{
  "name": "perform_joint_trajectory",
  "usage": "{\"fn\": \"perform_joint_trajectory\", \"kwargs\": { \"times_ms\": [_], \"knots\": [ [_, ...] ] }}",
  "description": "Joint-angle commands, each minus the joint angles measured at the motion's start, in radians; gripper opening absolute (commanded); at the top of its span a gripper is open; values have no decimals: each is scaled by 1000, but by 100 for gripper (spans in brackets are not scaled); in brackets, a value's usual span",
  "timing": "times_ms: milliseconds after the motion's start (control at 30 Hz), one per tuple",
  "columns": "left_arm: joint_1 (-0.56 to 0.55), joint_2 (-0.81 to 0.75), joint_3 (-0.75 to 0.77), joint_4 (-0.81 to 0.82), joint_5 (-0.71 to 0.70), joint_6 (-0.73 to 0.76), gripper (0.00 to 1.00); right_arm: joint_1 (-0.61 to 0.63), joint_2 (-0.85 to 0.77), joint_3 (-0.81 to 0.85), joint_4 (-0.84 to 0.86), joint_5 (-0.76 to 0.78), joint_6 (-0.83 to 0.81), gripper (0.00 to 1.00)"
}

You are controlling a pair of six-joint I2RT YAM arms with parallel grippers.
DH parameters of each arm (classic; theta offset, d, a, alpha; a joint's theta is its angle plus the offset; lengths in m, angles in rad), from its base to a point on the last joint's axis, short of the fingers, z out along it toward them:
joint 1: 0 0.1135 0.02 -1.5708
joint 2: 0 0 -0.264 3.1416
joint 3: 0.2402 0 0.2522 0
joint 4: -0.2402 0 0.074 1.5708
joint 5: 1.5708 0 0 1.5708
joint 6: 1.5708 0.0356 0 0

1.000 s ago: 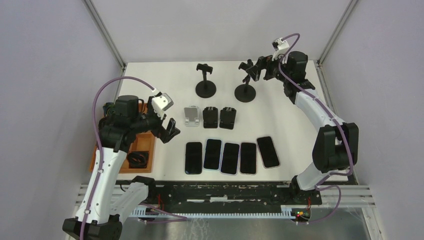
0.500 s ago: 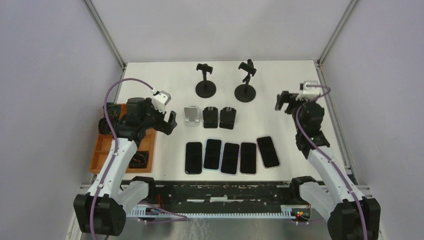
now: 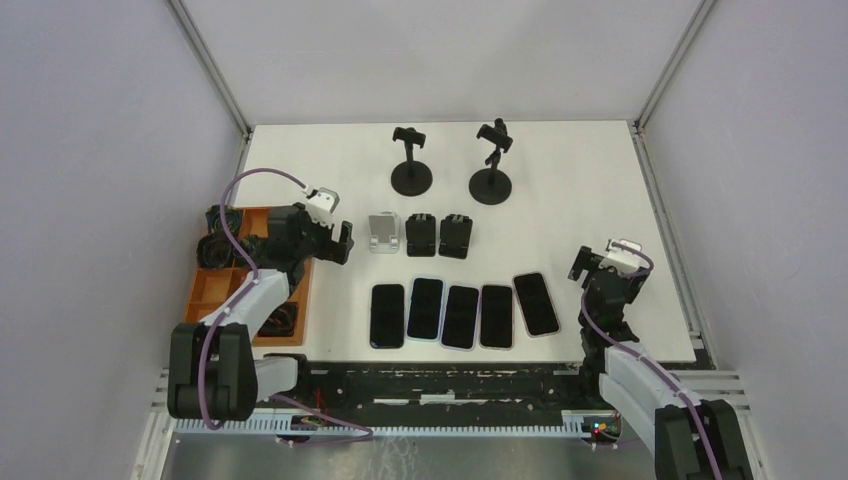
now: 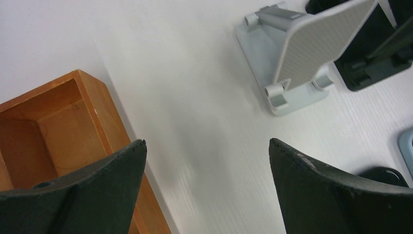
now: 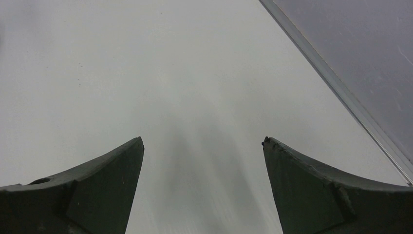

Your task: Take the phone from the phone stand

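Several dark phones (image 3: 461,316) lie flat in a row on the white table, none on a stand. Behind them stand a silver folding stand (image 3: 381,232) and two black folding stands (image 3: 421,235), all empty. Two black pole stands (image 3: 411,160) with empty clamps stand at the back. My left gripper (image 3: 344,243) is open and empty, low beside the silver stand, which also shows in the left wrist view (image 4: 297,51). My right gripper (image 3: 584,266) is open and empty, low at the right, over bare table (image 5: 195,97).
An orange compartment tray (image 3: 215,298) with black cables sits at the left edge; its wooden corner shows in the left wrist view (image 4: 63,126). The metal frame rail (image 5: 336,87) runs along the table's right edge. A black rail crosses the near edge.
My right arm has drawn back from the far right pole stand to a folded pose low at the near right. My left arm has folded down, its gripper staying near the silver stand.
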Motion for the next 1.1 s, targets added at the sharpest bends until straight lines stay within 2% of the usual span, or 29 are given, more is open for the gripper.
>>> {"fn": "perform_joint_trajectory", "kwargs": {
  "times_ms": [0, 167, 300, 567, 700, 767, 800, 833, 867, 967, 1067],
  "knots": [
    [45, 73, -34, 305, 7, -96, 100, -4, 44, -94, 264, 116, -35, 98],
    [95, 135, -87, 507, 50, -132, 100, -4, 165, -195, 579, 110, -145, 98],
    [99, 177, -174, 693, 49, -153, 100, -3, 273, -216, 758, 119, -180, 98],
    [99, 264, -288, 1018, -2, -204, 100, -3, 403, -223, 928, 60, -231, 98],
    [100, 250, -347, 1111, -38, -218, 100, -4, 439, -234, 1000, -81, -290, 98],
    [99, 259, -407, 1201, -55, -212, 100, 0, 507, -241, 1067, -229, -355, 98],
    [98, 293, -433, 1302, -47, -215, 100, 5, 566, -248, 1174, -297, -392, 98],
    [93, 345, -465, 1427, -54, -231, 100, 29, 609, -255, 1246, -294, -429, 98],
    [92, 365, -462, 1455, -57, -234, 100, 49, 588, -251, 1204, -243, -432, 98],
    [77, 313, -358, 1178, -77, -199, 100, 40, 558, -147, 958, -179, -385, 98],
    [84, 334, -325, 1136, -56, -217, 100, -34, 548, -113, 867, -219, -307, 98]
  ]
}}
